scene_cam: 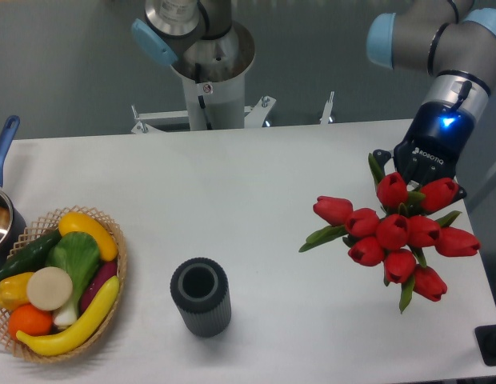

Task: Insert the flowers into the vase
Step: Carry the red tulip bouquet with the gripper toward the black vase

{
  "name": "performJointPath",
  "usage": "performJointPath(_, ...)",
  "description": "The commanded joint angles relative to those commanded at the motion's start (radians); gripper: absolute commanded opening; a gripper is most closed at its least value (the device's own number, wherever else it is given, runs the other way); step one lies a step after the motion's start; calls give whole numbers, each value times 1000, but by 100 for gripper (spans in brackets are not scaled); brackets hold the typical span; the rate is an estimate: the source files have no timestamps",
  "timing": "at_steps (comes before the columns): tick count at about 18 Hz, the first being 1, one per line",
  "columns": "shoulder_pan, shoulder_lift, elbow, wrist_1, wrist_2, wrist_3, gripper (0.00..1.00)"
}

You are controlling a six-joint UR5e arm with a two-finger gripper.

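Red tulips meet robot arm at the right edge of the desk (pixel 256 184).

The flowers (pixel 396 232) sit bunched by the desk's right edge, buds fanned out, with the pincer (pixel 414 182) directly behind them; it grips them. The vase (pixel 201 296) stands upright and apart near the front edge, mouth open, while a basket of toy produce (pixel 60 284) occupies the front left corner beside a blue-handled pot (pixel 2 200).

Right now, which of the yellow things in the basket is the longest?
The long curved yellow one along the front edge of the basket. It sweeps across the front, while the other two yellow pieces, at the left and at the top, are shorter.
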Motion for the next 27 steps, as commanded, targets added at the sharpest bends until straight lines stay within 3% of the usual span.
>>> performJointPath(2,-6,0,-11,24,0,0,6)
performJointPath(15,-60,-9,-9,35,-3,8,6)
performJointPath(19,-75,-37,-9,104,-93,9,6)
performJointPath(27,-129,-14,-14,106,-236,6,6)
